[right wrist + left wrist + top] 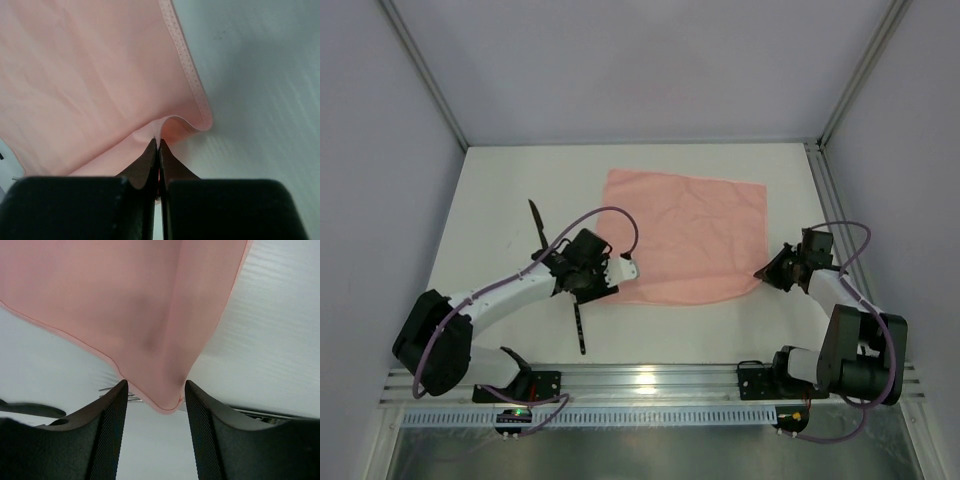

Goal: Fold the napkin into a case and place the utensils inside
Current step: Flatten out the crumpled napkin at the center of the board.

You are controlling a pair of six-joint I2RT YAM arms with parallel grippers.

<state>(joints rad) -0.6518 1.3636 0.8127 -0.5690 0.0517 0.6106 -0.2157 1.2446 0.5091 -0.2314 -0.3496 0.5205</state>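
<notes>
The pale-pink napkin (pixel 692 237) lies spread out at the table's middle. My left gripper (pixel 620 272) is at its near-left corner and stands open. In the left wrist view that napkin corner (pixel 160 340) pokes between the fingertips of the left gripper (pixel 156 385) without being pinched. My right gripper (pixel 761 272) is shut on the napkin's near-right edge, where the hem (pixel 192 82) bunches up at the closed tips of the right gripper (pixel 159 141). The fork (pixel 580 328) lies near the left gripper, its silvery tines (pixel 114 390) just under the corner. The black knife (pixel 536 222) lies further back left.
A metal rail (pixel 650 380) runs along the near table edge by both arm bases. White walls with aluminium posts enclose the table on three sides. Bare white tabletop (pixel 520 180) surrounds the napkin.
</notes>
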